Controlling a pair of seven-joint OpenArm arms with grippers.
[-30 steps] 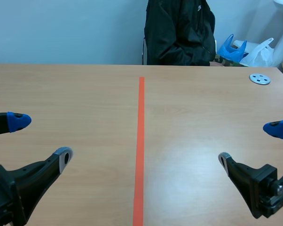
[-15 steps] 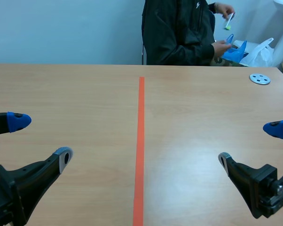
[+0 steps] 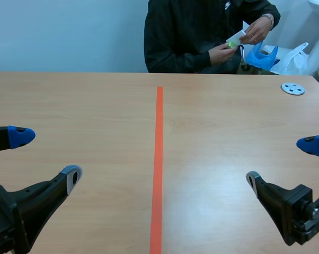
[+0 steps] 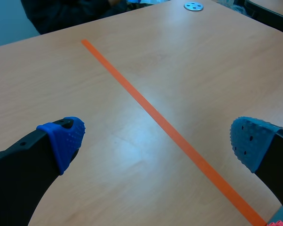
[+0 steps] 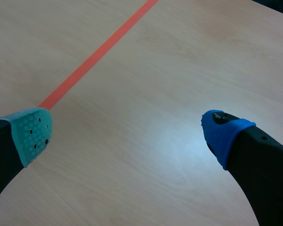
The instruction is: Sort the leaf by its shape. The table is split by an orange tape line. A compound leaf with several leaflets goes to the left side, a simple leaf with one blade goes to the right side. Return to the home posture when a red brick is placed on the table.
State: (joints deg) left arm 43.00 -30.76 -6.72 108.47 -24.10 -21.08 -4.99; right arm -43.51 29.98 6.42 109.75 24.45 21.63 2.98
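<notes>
Scene view: wood table (image 3: 96, 106) w/ orange tape line (image 3: 158, 159) down the middle; person (image 3: 191, 32) seated at far edge.
Leaf (image 3: 232, 45): not on table yet. Prob. the small green bit held up in person's hand (image 3: 220, 53) against a white card (image 3: 237, 38); too small to tell shape.
Left gripper (image 3: 45, 157): low, near left corner; jaws spread wide, nothing btwn pads.
Right gripper (image 3: 281, 162): low, near right corner; jaws released too, empty.
Other items: grey disc (image 3: 293, 88) on far right of table; blue bag (image 3: 263, 57) beyond table edge.
Handling: leaf likely v. light, thin, floppy, easy to tear; lies flat, so hard to get under. Best pinched gently at stem or midrib; if compound, take central stalk, not a leaflet.
</notes>
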